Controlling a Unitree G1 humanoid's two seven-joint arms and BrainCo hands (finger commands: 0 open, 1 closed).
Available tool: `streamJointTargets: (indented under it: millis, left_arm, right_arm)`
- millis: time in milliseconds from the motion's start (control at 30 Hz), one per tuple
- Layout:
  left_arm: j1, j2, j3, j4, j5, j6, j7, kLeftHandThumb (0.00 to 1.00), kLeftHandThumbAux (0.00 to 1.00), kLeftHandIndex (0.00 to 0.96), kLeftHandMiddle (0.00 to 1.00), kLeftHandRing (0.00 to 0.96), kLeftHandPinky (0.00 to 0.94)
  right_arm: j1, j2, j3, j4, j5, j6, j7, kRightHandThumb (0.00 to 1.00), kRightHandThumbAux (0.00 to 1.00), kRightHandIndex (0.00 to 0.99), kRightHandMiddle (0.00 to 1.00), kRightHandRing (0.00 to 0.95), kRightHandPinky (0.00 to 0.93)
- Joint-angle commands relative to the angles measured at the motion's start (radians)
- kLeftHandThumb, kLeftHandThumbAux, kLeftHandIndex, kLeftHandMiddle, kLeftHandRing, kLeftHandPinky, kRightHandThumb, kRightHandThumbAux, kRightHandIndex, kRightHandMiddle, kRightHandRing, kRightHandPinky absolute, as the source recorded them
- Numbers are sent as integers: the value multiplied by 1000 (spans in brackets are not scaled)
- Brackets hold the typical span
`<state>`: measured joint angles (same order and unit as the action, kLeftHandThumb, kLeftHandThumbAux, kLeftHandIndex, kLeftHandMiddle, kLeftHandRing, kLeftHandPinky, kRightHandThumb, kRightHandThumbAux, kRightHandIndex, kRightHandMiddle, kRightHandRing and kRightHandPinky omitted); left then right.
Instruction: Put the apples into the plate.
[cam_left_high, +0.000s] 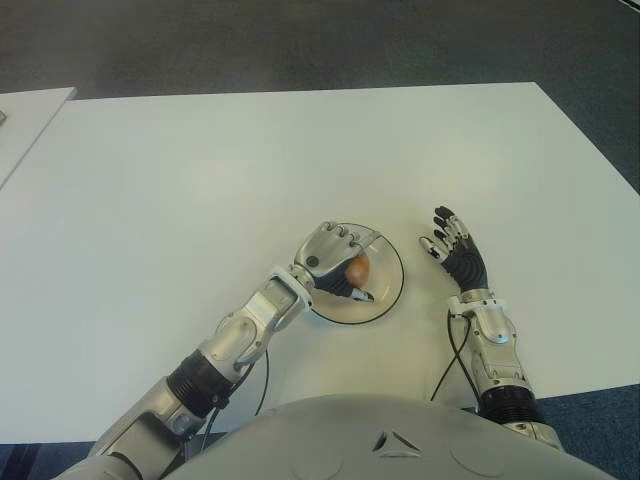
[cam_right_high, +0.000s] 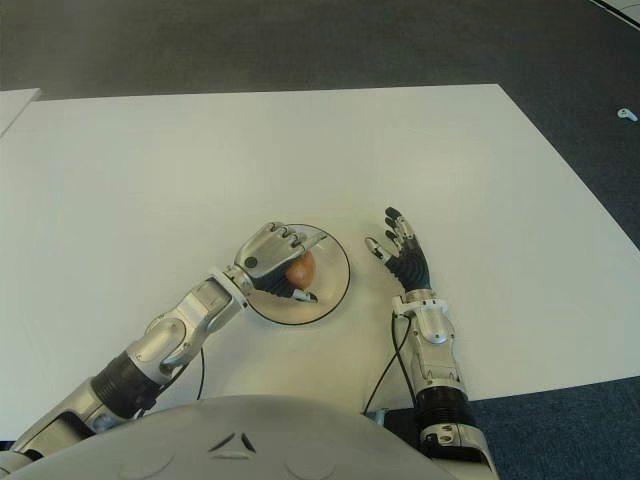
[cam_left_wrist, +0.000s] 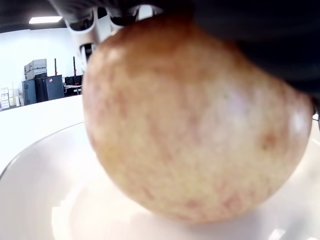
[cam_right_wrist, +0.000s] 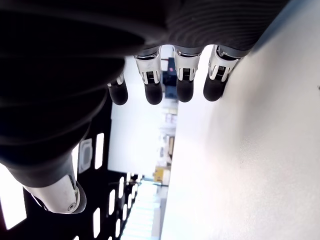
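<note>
- I see the L hand just below centre of the eye views, fingers curled round an apple – clamped on it, palm down.
- L wrist view: apple fills most of the frame, reddish-yellow skin w/ speckles, dark fingers over its top. Its underside looks down at or on the plate's white inside; I can't tell if they touch.
- Plate is white, round, dark rim, centre-bottom of the eye views. L hand covers its left half; apple sits inside the rim outline, roughly mid-plate.
- L forearm runs from the plate down to the lower left corner of the frame, a thin black cable looping beside it.
- R hand shows right of the plate, apart from it, palm facing inward, fingers spread and holding nothing.
- R wrist view: four fingertips extended in a row, thumb off to the side, nothing between them, white table alongside.
- Table is white and takes up most of the eye views; dark carpet across the top and right edges.
- Only one apple visible to me in any view.
- A second white surface edge pokes in at the upper left of the left eye view.
</note>
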<state>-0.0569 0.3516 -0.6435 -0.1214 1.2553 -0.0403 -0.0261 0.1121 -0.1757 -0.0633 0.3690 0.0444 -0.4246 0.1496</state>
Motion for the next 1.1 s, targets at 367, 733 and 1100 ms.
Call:
streamJointTargets:
  millis: [367,733,1100]
  left_arm:
    - [2,14,2,-15,11,-6,53,82,304,0,0,0,0]
    - [11,15,9,-30,-2,-2,35,98,311,0,0,0,0]
    - [13,17,11,-37,-7,-5,36,114,310,0,0,0,0]
  right_arm:
    - [52,32,25,109,-6,77,17,91,657,7,0,0,0]
    - [48,36,20,120,7,70,27,98,678,9,1,0,0]
    - [47,35,23,121,11,65,33,98,685,6,0,0,0]
